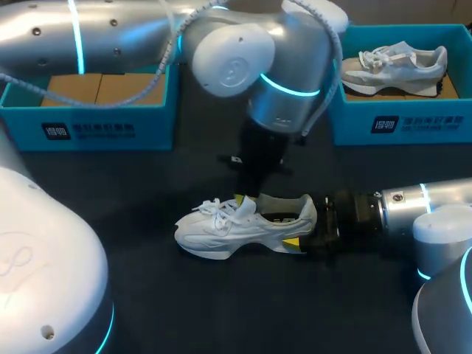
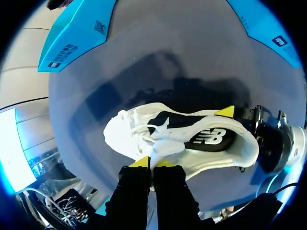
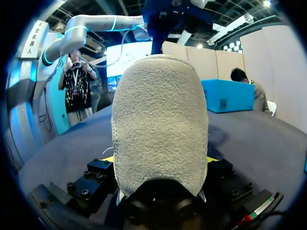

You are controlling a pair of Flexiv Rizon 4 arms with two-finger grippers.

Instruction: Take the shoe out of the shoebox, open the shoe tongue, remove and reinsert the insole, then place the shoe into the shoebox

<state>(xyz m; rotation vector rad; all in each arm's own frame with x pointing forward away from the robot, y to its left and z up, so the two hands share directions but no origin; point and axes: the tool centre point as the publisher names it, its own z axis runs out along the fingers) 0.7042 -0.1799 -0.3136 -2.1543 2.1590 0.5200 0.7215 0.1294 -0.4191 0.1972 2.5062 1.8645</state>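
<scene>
At far left on the dark tabletop (image 1: 155,295), a blue shoebox (image 1: 88,125), brown cardboard (image 1: 103,88) showing inside. Coming in from the left above that box, left arm (image 1: 110,29), bent down over the middle. Left claw (image 2: 152,163) pointing down at the front half of the white shoe (image 1: 221,230), yellow tips pressed close together, clenched on the white tongue (image 2: 165,147) just behind the laces (image 1: 214,206). Lying on its sole in the middle of the tabletop, outside both boxes, toe leftward and heel rightward in the head view. Inside the opening, dark insole (image 2: 211,139) visible. At the heel, right claw (image 1: 302,230) level with the tabletop, one yellow tip on each side of the heel, grasping it. Grey heel fabric filling the space ahead of it in the right wrist view. Further right and at the back, a second blue shoebox (image 1: 398,125), holding a second pale shoe (image 1: 398,63) on its sole.
</scene>
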